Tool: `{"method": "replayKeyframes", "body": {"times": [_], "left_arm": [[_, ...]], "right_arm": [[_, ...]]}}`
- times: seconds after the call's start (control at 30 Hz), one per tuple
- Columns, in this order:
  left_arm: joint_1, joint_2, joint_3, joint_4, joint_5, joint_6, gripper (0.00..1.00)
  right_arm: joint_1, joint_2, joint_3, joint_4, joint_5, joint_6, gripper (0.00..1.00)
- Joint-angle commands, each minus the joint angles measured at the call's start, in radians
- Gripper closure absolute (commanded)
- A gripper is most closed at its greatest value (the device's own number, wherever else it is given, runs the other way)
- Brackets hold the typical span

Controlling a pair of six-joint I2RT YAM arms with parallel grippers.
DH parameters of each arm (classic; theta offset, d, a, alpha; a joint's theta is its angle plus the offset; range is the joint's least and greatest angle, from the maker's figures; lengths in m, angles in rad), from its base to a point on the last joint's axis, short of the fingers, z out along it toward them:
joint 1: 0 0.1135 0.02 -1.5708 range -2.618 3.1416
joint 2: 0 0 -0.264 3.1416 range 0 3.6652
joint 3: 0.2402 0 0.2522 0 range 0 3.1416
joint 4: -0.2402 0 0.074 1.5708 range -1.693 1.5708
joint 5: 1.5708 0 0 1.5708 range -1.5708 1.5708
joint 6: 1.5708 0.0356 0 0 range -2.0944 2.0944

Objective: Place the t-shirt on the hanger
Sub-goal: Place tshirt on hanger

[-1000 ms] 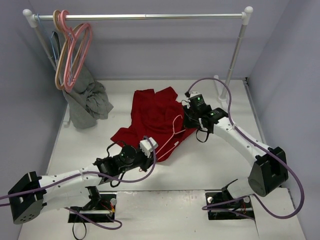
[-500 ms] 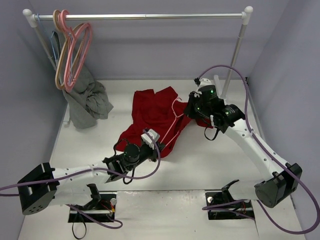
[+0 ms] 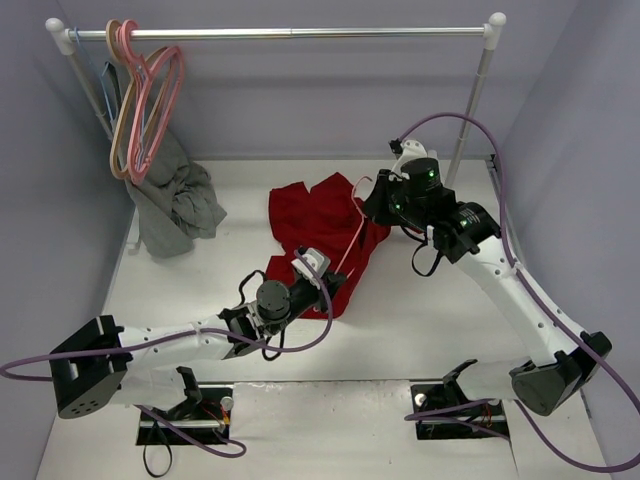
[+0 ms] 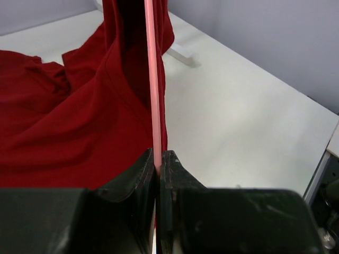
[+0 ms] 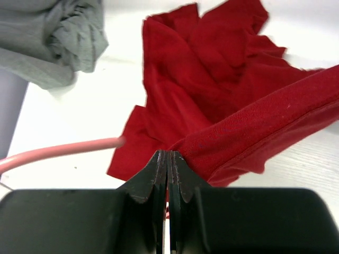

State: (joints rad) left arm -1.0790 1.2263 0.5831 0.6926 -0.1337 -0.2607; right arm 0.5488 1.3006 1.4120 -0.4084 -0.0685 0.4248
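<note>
Left gripper (image 4: 159, 156) pinches hanger (image 4: 152, 79); right gripper (image 5: 167, 156) pinches t-shirt (image 5: 212, 79).

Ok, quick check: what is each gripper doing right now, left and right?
Left gripper: closed, pinching the hanger by its thin pink rod.
Right gripper: closed, holding the t-shirt by a hemmed edge.

t-shirt (image 3: 310, 215): plain red.
hanger (image 4: 153, 79): light pink.
garment (image 3: 175, 205): plain grey.
desk (image 3: 420, 310): white.
tan hanger (image 3: 116, 140), pink spare hangers (image 3: 160, 100).
rail (image 3: 300, 32): silver, white end caps.
</note>
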Motion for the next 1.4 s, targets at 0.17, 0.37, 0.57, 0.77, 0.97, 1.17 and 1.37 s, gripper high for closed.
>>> {"method": "replayKeyframes", "body": {"times": [0.17, 0.37, 0.57, 0.77, 0.97, 1.17, 1.37], "left_arm": [[-0.004, -0.001, 0.084, 0.249, -0.078, 0.047, 1.00], [0.005, -0.017, 0.084, 0.263, -0.069, 0.048, 1.00], [0.005, -0.019, 0.081, 0.269, -0.037, 0.021, 1.00], [0.007, -0.030, 0.069, 0.281, -0.043, 0.021, 1.00], [0.007, -0.048, 0.061, 0.269, -0.034, 0.015, 1.00], [0.007, -0.085, 0.049, 0.243, -0.035, 0.014, 1.00], [0.007, -0.102, 0.057, 0.217, -0.021, 0.017, 1.00]], "right_arm": [[0.091, -0.011, 0.087, 0.074, 0.007, 0.039, 1.00], [0.100, -0.046, 0.053, 0.105, 0.016, 0.019, 1.00], [0.099, -0.055, 0.093, 0.030, 0.048, -0.084, 0.67], [0.085, -0.031, 0.243, -0.124, 0.131, -0.246, 0.39], [0.036, -0.038, 0.297, -0.205, 0.144, -0.466, 0.40], [-0.070, -0.107, 0.194, -0.149, 0.041, -0.754, 0.43], [-0.205, -0.144, 0.073, -0.023, -0.138, -0.954, 0.39]]}}
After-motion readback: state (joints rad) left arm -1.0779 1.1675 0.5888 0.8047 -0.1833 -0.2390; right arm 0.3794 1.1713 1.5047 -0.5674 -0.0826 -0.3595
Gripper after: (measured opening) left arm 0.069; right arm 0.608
